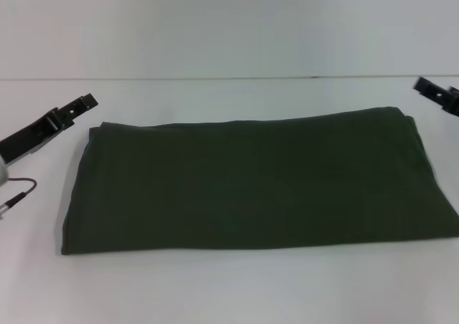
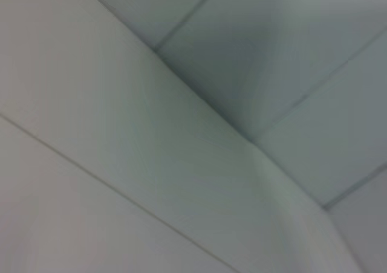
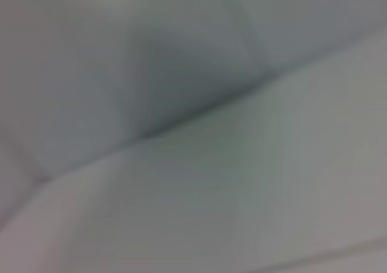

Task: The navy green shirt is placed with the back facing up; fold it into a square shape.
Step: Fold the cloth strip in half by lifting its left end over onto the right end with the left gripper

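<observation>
Head view shows the navy green shirt (image 1: pixel 251 184) folded into a wide flat band across the middle of the white bench (image 1: pixel 229 288), reaching the view's right edge. It looks soft, light and limp, so I judge pinching the short left-hand corners best. Left tool (image 1: pixel 80 106) hovers off that end, right tool (image 1: pixel 434 89) at the far right; whether either is apart, I cannot tell.

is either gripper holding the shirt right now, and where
Nothing is held. The left gripper and right gripper are both off the folded navy green shirt, at its far corners.
</observation>
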Robot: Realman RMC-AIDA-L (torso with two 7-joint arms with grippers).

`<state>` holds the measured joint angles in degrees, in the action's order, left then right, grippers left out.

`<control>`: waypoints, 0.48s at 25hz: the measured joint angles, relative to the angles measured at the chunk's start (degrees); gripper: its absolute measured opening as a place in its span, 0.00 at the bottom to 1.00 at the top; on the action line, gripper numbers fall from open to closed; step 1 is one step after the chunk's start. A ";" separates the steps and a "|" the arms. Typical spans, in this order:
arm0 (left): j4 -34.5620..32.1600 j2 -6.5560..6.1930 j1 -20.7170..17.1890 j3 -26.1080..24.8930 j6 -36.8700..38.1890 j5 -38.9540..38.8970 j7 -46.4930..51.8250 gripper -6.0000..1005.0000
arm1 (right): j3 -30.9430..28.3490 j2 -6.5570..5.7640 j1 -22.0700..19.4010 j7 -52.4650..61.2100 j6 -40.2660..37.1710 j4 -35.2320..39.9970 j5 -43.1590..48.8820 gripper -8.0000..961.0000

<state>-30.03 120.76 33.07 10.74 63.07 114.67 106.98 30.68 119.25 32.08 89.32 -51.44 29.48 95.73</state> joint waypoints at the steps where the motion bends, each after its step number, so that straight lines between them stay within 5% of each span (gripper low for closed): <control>1: -0.62 -0.48 -0.66 0.19 2.67 0.76 1.74 0.61 | 0.09 -0.11 -0.86 -4.04 -5.45 0.06 -0.71 0.81; 5: -5.31 -1.88 -3.12 0.89 16.75 7.64 11.53 0.77 | 3.20 -0.32 -3.23 -18.50 -25.81 0.58 2.89 0.87; 7: -7.81 -2.18 -4.28 0.81 20.91 10.30 16.01 0.86 | 4.29 -0.33 -3.33 -20.34 -28.01 0.78 4.72 0.91; 12: -13.84 -2.74 -7.50 0.44 26.63 16.39 27.22 0.88 | 9.89 0.28 -3.41 -27.81 -33.41 1.42 12.59 0.91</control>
<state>-43.87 118.02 25.57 11.18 89.70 131.06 134.20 40.57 119.53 28.66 61.52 -84.84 30.89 108.32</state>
